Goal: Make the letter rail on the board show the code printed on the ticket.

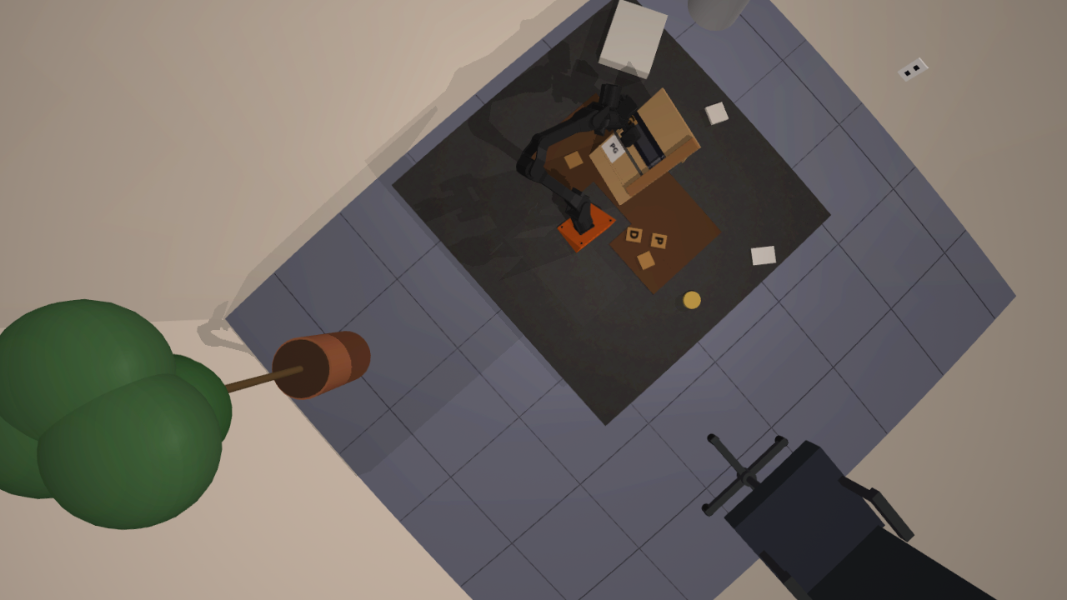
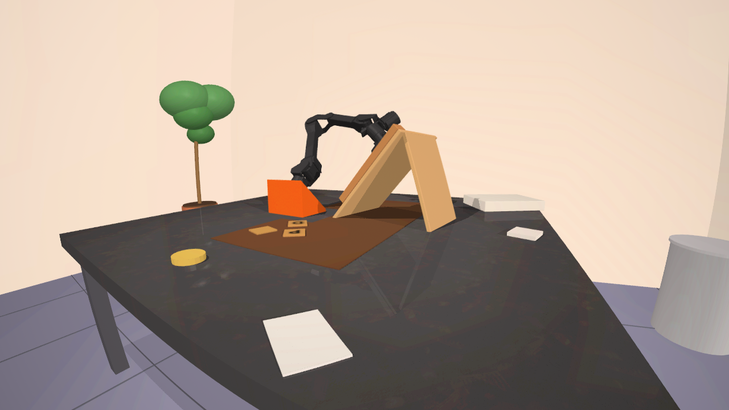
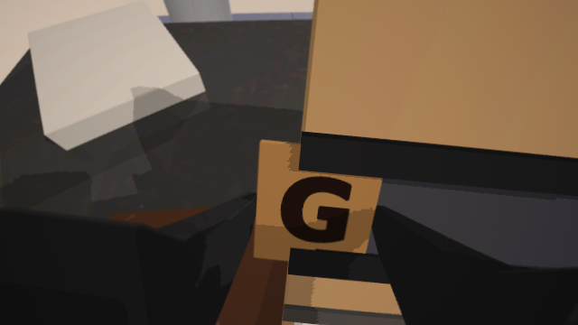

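Observation:
My gripper [image 3: 316, 217] [image 1: 626, 132] is shut on a tan tile marked G [image 3: 316, 203], held by its left and right edges. The tile's right part sits between the two dark lips of the letter rail [image 3: 429, 160] [image 1: 647, 147] at the rail's open left end, and its left part sticks out. The rail crosses the sloping tan board [image 3: 442, 68] [image 1: 663, 119] [image 2: 392, 168]. A white ticket [image 1: 614, 148] is on the board; it seems to read PG. Tiles D [image 1: 633, 235] and P [image 1: 658, 240] lie on the brown mat [image 1: 686, 216] [image 2: 331, 244].
Two tiles with no letter showing [image 1: 646, 260] [image 1: 573, 159] lie on the mat. A yellow disc [image 1: 691, 300] [image 2: 188, 256], a white sheet [image 2: 306, 341], a white box [image 1: 633, 37] [image 3: 113, 81] and a small white block [image 1: 716, 113] lie on the counter. A grey bin [image 2: 695, 292] stands on the floor.

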`<control>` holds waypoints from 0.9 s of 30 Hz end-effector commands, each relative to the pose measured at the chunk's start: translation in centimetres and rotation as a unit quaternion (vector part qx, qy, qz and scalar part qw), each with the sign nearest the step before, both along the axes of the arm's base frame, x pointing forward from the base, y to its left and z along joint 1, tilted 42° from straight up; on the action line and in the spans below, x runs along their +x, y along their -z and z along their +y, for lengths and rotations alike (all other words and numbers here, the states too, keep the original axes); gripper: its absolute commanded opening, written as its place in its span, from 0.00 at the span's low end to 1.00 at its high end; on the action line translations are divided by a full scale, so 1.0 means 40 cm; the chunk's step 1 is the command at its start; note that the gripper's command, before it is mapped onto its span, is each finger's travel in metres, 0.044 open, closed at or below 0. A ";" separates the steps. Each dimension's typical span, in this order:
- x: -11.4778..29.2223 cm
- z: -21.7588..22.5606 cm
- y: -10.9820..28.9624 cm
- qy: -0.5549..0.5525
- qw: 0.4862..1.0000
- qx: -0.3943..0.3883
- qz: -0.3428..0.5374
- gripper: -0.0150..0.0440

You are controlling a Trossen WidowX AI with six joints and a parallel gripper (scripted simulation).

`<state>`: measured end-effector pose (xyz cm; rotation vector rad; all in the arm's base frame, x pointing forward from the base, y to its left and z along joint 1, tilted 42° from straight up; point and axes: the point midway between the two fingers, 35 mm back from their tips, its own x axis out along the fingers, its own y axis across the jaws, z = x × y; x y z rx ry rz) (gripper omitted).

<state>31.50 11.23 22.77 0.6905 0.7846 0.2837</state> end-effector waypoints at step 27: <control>0.000 -0.026 0.023 -0.002 1.000 -0.001 -0.001 0.25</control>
